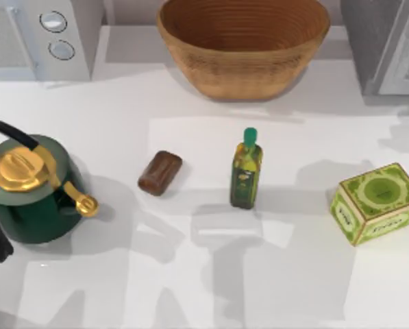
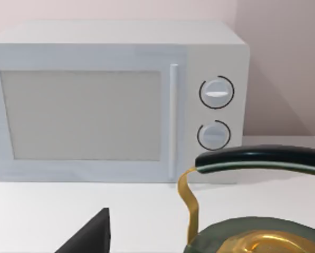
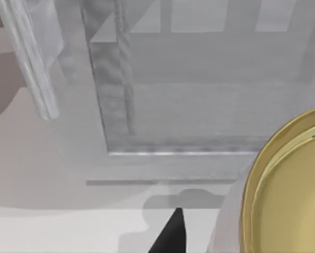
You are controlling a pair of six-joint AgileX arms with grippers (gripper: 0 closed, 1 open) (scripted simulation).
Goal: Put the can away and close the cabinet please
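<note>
Right gripper (image 3: 170, 234) holds a gold-lidded can (image 3: 286, 190) at the closed front of the grey cabinet (image 3: 199, 105); how firmly the fingers close on it I cannot tell. Ahead of the can lies the cabinet's shut door (image 3: 33, 58), so the way in looks blocked. Beside the green kettle (image 1: 33, 192), the left arm sits parked.

white table (image 1: 122, 288) with kettle (image 1: 33, 188), bottle (image 1: 246, 175)
</note>
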